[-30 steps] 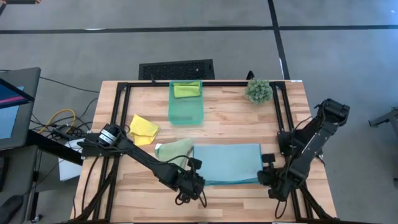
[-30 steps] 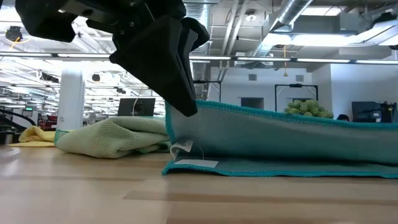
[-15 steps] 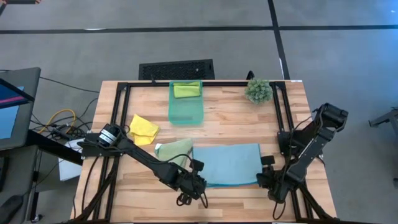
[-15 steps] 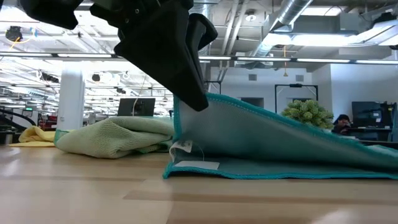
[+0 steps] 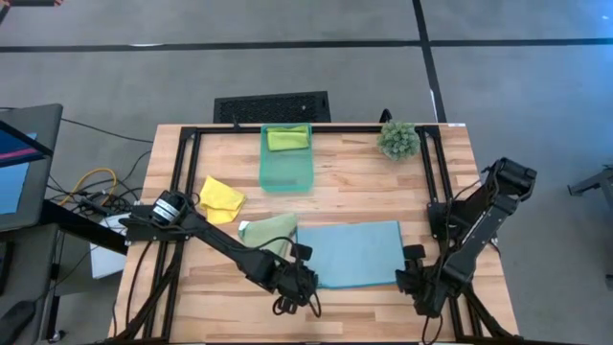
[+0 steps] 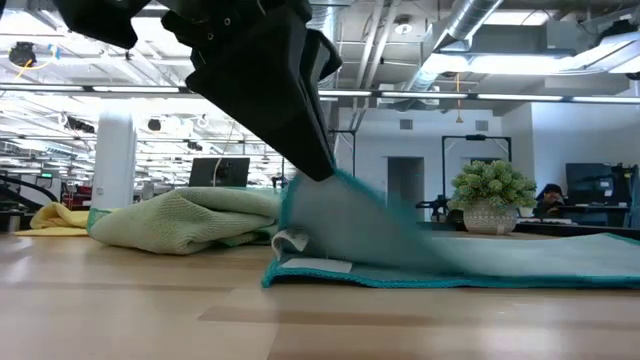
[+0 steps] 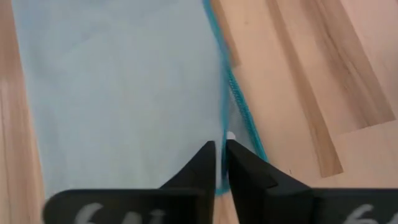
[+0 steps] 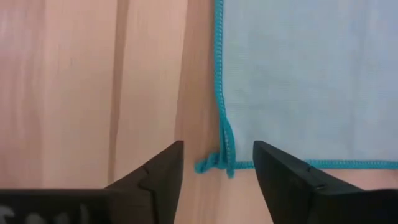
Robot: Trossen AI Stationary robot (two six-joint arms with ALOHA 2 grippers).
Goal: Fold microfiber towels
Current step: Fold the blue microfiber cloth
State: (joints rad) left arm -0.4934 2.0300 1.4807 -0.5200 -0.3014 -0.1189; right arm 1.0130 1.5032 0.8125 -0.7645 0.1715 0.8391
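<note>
We're watching the right gripper spreading its fingers, dropping the light blue towel | left gripper still pinching its hem | fold settling on the tabletop

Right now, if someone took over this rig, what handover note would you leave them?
Left end effector: nearly shut, pinching the near-left edge of the light blue towel.
Right end effector: open, just clear of the towel's near-right corner.
Light blue towel lies folded in half on the table.
Lime green towel sits in the teal bin.
Pale green towel and yellow towel are crumpled, unfolded.
Left: finish blue, fold the other two.
</note>
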